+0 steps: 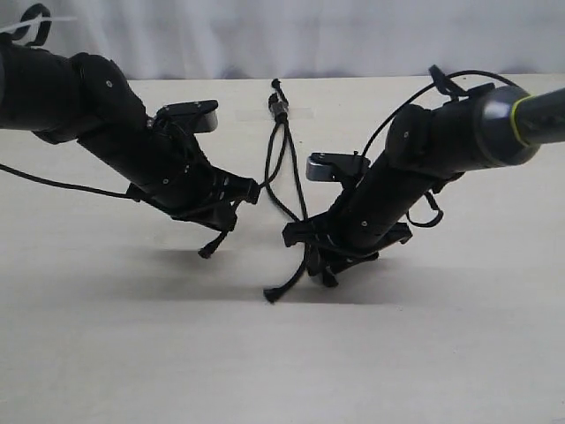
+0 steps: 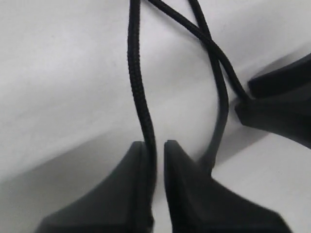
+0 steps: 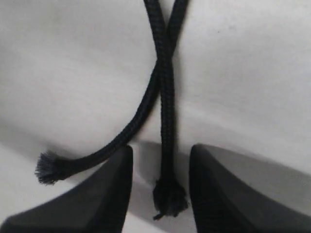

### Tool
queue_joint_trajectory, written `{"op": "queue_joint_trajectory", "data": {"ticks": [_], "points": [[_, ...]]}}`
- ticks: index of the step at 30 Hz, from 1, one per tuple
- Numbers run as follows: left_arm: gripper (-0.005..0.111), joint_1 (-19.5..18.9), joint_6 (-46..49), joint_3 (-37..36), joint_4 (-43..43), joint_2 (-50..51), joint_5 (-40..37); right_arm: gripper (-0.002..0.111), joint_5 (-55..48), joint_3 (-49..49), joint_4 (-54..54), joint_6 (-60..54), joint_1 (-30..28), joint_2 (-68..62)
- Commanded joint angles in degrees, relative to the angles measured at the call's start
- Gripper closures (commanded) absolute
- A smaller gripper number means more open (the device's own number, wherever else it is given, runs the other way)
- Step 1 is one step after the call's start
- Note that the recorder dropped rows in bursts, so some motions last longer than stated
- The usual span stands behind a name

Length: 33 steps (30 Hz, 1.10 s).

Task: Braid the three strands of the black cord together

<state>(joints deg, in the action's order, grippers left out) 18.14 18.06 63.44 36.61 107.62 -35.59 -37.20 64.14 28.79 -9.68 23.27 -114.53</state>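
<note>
The black cord's bound knot (image 1: 279, 108) lies at the far middle of the table, and its three strands run toward me. My left gripper (image 1: 231, 212) (image 2: 155, 144) is shut on one strand (image 2: 138, 87); that strand's tip (image 1: 207, 252) hangs below the jaws. The other two strands cross (image 2: 212, 42) and run to my right gripper (image 1: 318, 265) (image 3: 161, 150), which is open. One knobbed tip (image 3: 170, 196) lies loose between its fingers. The second strand (image 3: 116, 143) passes outside one finger and ends in a frayed tip (image 3: 47, 167) (image 1: 271, 295).
The pale table (image 1: 106, 344) reaches to a white backdrop at the rear. A strip of clear tape (image 1: 300, 112) sits by the knot. Both arms lean in over the middle with their own looped cables (image 1: 53, 183). The right gripper's finger (image 2: 279, 109) shows in the left wrist view.
</note>
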Motion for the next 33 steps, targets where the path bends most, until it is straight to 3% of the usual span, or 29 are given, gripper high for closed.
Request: {"op": "queue_joint_trajectory", "data": {"ticks": [1,5,10,13,19,28,31,33], "points": [[0.077,-0.02,-0.34,-0.66,-0.43,-0.45,-1.81,0.065,-0.85,-0.3,-0.76,1.25,-2.39,4.54],[0.064,-0.02,-0.1,-1.03,-0.43,0.14,-2.38,0.065,-2.06,-0.3,-0.99,1.52,-6.69,8.89],[0.06,0.74,1.04,2.07,-0.34,0.14,-7.07,0.065,-4.14,-0.3,-1.84,1.42,-12.2,12.24],[0.061,5.21,1.47,4.56,-7.12,0.41,-7.86,0.065,-4.14,-0.3,-1.62,1.42,-14.82,12.67],[0.061,14.66,-10.43,7.06,-22.21,5.94,-4.58,0.065,-3.28,-0.3,-1.38,1.31,-16.77,12.67],[0.062,18.08,-10.43,12.2,-22.78,14.06,-4.28,0.065,-3.25,-0.3,-1.38,0.25,-16.77,12.67],[0.082,18.08,-10.43,12.31,-23.0,14.28,-5.01,0.065,-3.34,-0.3,-1.38,-0.12,-16.77,12.67],[0.103,18.08,-10.43,13.63,-23.13,13.89,-7.63,0.065,-3.34,-0.3,-1.38,-0.19,-16.77,12.67]]}}
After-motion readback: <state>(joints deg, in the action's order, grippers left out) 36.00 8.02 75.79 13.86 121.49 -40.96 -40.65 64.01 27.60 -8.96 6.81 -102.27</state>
